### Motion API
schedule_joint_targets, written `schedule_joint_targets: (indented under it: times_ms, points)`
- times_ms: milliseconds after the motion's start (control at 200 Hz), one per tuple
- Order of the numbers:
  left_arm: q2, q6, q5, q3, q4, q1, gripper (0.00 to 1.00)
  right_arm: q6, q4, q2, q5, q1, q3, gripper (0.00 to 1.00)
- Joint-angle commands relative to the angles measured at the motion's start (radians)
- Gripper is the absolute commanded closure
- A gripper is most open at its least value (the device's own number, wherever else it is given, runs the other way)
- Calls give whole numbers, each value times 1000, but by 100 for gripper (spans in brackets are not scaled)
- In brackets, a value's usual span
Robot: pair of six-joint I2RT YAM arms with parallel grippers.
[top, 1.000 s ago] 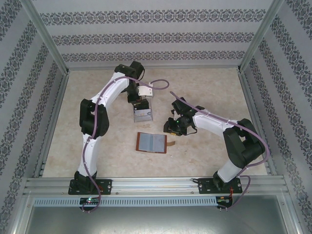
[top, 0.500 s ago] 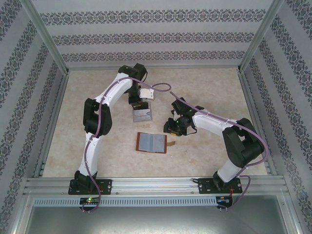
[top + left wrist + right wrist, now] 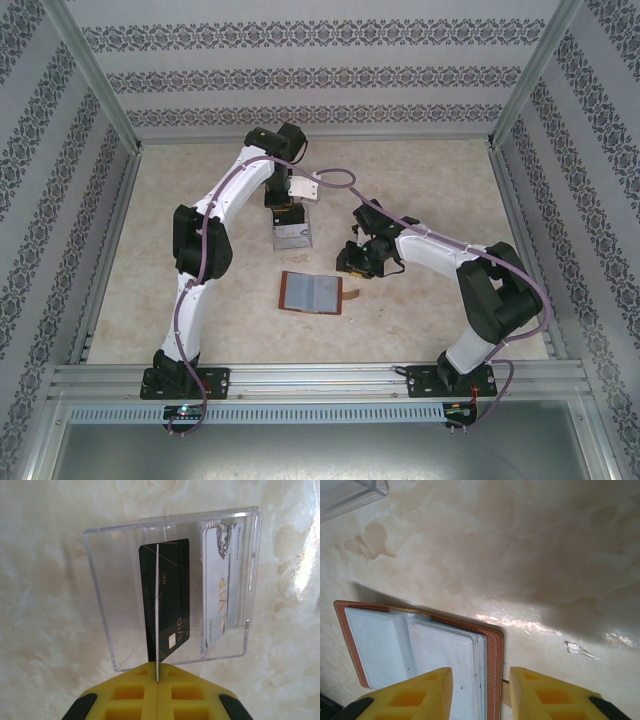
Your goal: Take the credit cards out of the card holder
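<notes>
Credit cards (image 3: pixel 172 580): two were out and lying in the clear tray (image 3: pixel 100 585) on the table (image 3: pixel 180 200). A black card (image 3: pixel 175 610) was in the tray's far compartment and a white VIP card (image 3: pixel 222 585) in the near one. The left gripper (image 3: pixel 157 677) was over the tray's far side, jaws closed flat on a third card (image 3: pixel 157 605). That card was seen edge-on, standing upright over the black one, with its face not readable. I couldn't tell whether its far end touched the tray floor.

The card holder (image 3: pixel 312 292) lay open and flat on the table, near the tray on the side toward the arm bases, not touching it. In the right wrist view its sleeves (image 3: pixel 420 645) looked pale and uniform with no card print visible, so probably empty. The near part was hidden behind the fingers, so that's not confirmed.

The right gripper (image 3: pixel 481 680) hovered just above the holder's right edge by the strap tab (image 3: pixel 505 692), jaws part open with nothing between them.

My read: close to done.
- Two cards were delivered and the third was in hand, not yet released.
- Left to do: drop that card in the tray, then check the hidden sleeves for leftovers.
</notes>
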Motion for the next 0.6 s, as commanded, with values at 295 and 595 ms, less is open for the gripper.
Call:
schedule_joint_targets:
  times_ms: [295, 595]
  points:
    - [25, 36, -13, 25, -69, -22, 100, -6, 4, 3, -12, -9, -7, 64]
    - [67, 29, -14, 27, -74, -27, 100, -4, 11, 1, -12, -12, -18, 64]
